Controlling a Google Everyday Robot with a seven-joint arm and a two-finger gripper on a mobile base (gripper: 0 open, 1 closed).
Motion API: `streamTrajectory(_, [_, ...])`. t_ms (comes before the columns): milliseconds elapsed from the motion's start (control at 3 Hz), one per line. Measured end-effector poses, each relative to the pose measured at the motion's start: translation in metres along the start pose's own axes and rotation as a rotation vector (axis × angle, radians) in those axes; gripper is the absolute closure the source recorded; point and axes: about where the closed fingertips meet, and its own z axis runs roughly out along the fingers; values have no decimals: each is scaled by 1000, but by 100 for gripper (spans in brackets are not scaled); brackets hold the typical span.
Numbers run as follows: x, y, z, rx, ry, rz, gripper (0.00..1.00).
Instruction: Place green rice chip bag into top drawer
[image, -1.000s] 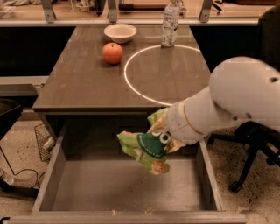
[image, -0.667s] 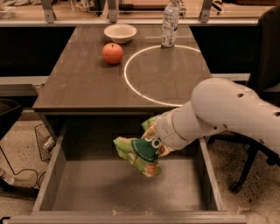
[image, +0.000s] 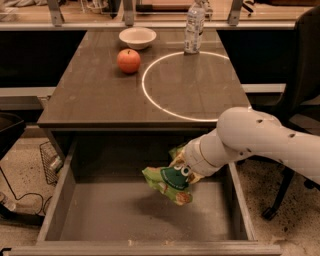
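The green rice chip bag (image: 167, 183), crumpled light green with a dark-green panel, hangs just above the floor of the open top drawer (image: 100, 215), right of its middle, with its shadow on the bottom below it. My gripper (image: 183, 167) comes in from the right at the end of the white arm (image: 250, 142) and is shut on the bag's upper right edge. The bag and the wrist hide most of the fingers.
On the table top (image: 90, 95) above the drawer are a red apple (image: 129, 60), a white bowl (image: 137, 37), a water bottle (image: 194, 27) and a white ring marking (image: 150, 92). A dark office chair (image: 300, 90) stands at right, a wire basket (image: 50, 162) at left.
The arm has carried the bag lower, nearer to the drawer's floor. The bag stays held throughout.
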Motion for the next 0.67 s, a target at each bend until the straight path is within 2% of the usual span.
streamTrajectory(667, [12, 39, 28, -22, -108, -123, 100])
